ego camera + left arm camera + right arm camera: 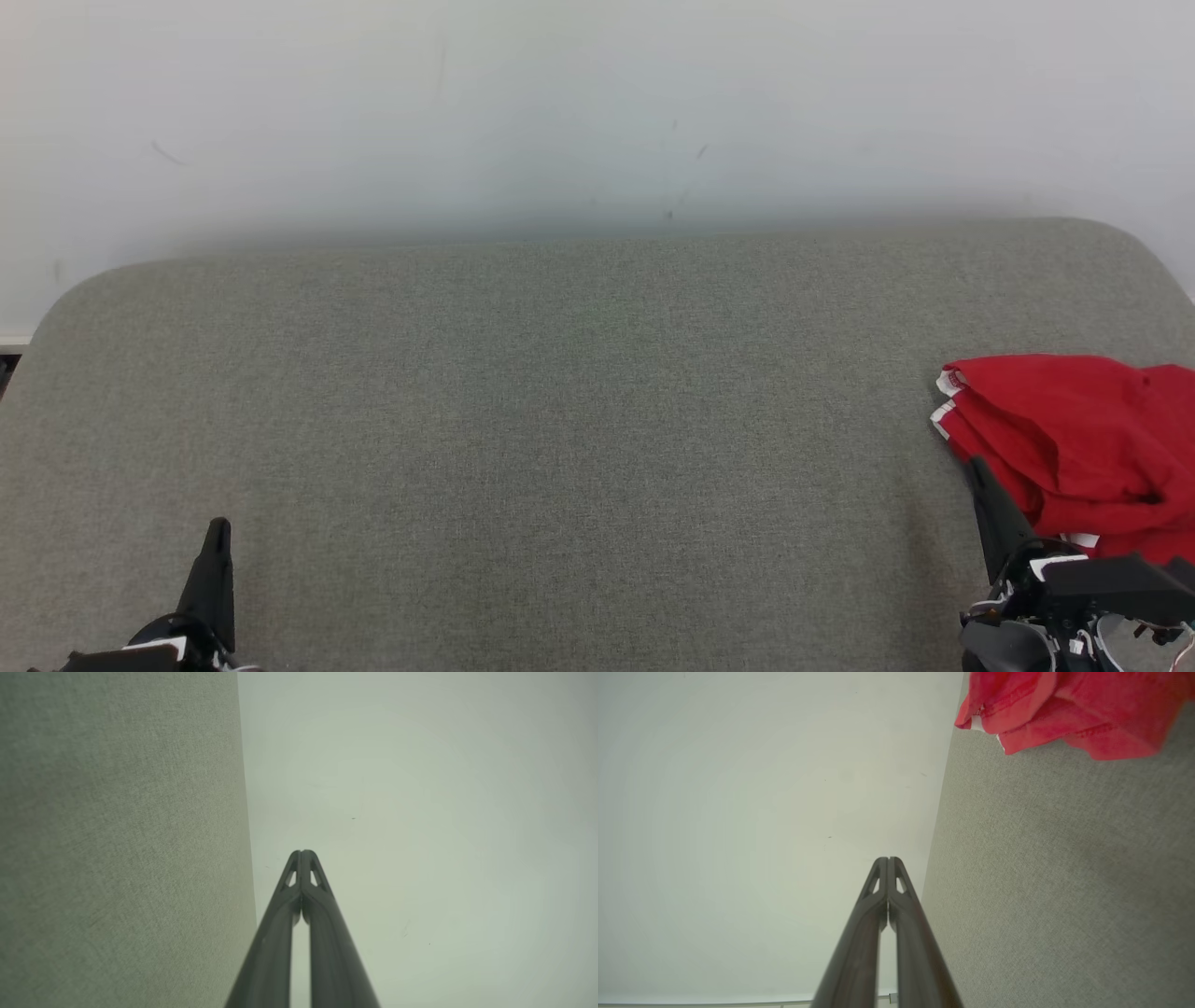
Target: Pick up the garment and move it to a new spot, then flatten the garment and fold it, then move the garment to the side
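Crumpled red garment (pixel 1074 439) on the desk (pixel 560 420); my left claw (pixel 219 525) and right claw (pixel 974 464) closed, empty.
Looks soft and light: I'd pinch the white-trimmed hem (pixel 945 415).

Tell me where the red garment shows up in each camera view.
Head view: red garment crumpled at the right edge, on the grey padded surface.
Left wrist view: grey padded surface at left, pale wall at right.
Right wrist view: garment in the top right corner.
Shared landmark: the padded surface's edge against the pale wall.
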Tool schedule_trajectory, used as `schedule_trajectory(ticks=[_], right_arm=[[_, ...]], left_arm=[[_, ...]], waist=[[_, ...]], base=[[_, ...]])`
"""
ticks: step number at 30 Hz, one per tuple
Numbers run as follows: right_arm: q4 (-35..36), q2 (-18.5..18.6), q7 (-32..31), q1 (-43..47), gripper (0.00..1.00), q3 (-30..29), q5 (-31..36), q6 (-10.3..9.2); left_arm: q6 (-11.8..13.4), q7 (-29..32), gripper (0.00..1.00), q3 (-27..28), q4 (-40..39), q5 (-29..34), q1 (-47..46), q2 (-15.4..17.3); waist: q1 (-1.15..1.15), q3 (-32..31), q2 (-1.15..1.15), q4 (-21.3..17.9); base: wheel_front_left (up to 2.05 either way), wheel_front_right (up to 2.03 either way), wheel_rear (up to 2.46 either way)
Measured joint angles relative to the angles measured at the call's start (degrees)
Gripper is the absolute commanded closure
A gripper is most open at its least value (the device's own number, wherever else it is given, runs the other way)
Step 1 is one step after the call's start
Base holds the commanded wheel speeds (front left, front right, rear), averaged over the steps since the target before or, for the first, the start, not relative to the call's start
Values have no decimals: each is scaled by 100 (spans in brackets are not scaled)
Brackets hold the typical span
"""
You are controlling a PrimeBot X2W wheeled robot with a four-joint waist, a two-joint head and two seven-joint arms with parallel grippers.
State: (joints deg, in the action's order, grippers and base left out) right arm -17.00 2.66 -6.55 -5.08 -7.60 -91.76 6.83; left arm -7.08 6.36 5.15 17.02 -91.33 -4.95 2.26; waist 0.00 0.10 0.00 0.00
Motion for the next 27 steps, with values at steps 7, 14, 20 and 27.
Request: schedule_trajectory(ticks=[7,14,20,27], right_arm=[[0,0,0,0,100,0,0,0],[-1,0,0,0,100,0,0,0],[-1,0,0,0,100,0,0,0],[-1,0,0,0,100,0,0,0]], left_arm=[[0,0,100,0,1,0,0,0],[0,0,100,0,1,0,0,0],[0,0,100,0,1,0,0,0],[0,0,100,0,1,-1,0,0]], waist=[[0,0,0,0],[0,0,0,0],[0,0,0,0],[0,0,0,0]], base=[[0,0,0],[0,0,0],[0,0,0],[0,0,0]])
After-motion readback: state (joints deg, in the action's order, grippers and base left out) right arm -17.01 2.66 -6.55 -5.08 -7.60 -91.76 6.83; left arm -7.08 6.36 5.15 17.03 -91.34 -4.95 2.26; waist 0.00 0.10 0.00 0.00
